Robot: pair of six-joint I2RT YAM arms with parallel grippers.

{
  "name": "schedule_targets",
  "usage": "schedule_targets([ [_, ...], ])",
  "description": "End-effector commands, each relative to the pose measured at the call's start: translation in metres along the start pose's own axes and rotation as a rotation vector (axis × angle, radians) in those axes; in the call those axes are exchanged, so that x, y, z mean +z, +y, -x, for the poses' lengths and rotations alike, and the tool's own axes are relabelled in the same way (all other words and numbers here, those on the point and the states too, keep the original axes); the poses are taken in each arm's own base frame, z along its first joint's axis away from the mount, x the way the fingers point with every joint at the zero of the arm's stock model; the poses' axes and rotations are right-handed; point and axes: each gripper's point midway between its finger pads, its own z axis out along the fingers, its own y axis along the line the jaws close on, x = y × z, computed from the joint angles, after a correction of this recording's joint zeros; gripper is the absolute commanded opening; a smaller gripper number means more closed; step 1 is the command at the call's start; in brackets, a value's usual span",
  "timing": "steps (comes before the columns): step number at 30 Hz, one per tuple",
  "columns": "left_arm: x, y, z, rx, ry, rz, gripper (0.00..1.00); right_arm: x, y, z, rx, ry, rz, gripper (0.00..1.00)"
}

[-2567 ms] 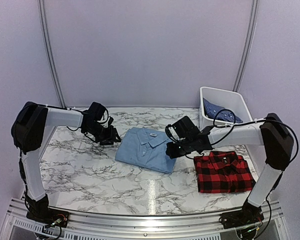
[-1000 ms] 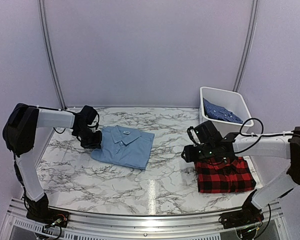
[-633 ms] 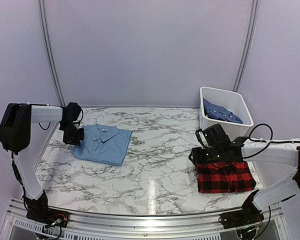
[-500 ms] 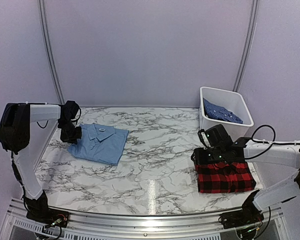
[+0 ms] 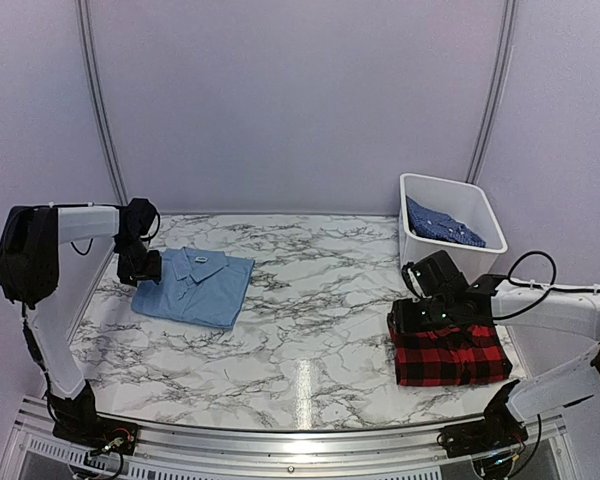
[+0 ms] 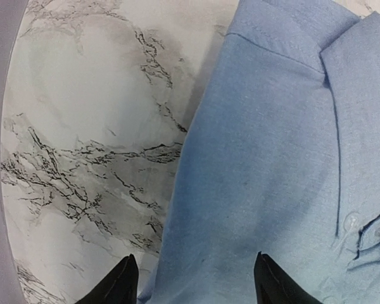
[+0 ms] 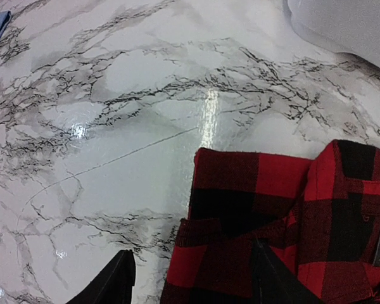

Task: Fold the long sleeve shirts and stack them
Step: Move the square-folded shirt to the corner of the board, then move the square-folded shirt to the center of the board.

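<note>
Three shirts are in view, one of each kind. The light blue shirt point(image 5: 192, 288) lies folded at the left of the marble surface point(image 5: 310, 300). The left tool point(image 6: 196, 285) is spread wide over its edge, gripping nothing. The plaid shirt point(image 5: 450, 352) lies folded at the right, and the right tool point(image 7: 190, 278) is equally wide and empty over one corner. The dark blue patterned shirt point(image 5: 440, 224) sits in the single white bin point(image 5: 480, 205).

– The blue shirt point(image 5: 192, 286) on the left is plain, a light sky tone.
– And the plaid shirt point(image 5: 450, 352), near right, is red with black checks.
– The bin point(image 5: 445, 193) is white; the dark shirt point(image 5: 440, 224) in it is deeper blue with a fine pale pattern.
– The table point(image 5: 310, 340) is white marble, veined grey and black. The arms point(image 5: 555, 298) are white with black joints.
</note>
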Motion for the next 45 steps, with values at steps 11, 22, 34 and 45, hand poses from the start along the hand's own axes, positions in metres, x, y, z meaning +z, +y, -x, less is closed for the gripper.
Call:
schedule_targets([
  [11,-0.108,-0.065,0.018,-0.013,-0.226,-0.289,0.88,-0.030,0.001,-0.027,0.035,0.055,-0.242,0.55],
  [22,-0.137,-0.133,-0.006,0.089,-0.249,-0.483,0.99,-0.018,0.011,-0.041,0.005,0.111,-0.384,0.50],
  [34,-0.141,-0.140,-0.011,0.101,-0.251,-0.527,0.99,0.030,-0.011,-0.051,-0.064,0.159,-0.544,0.34],
  [45,-0.136,-0.138,-0.013,0.099,-0.245,-0.518,0.99,0.048,0.025,-0.043,-0.109,0.159,-0.418,0.00],
])
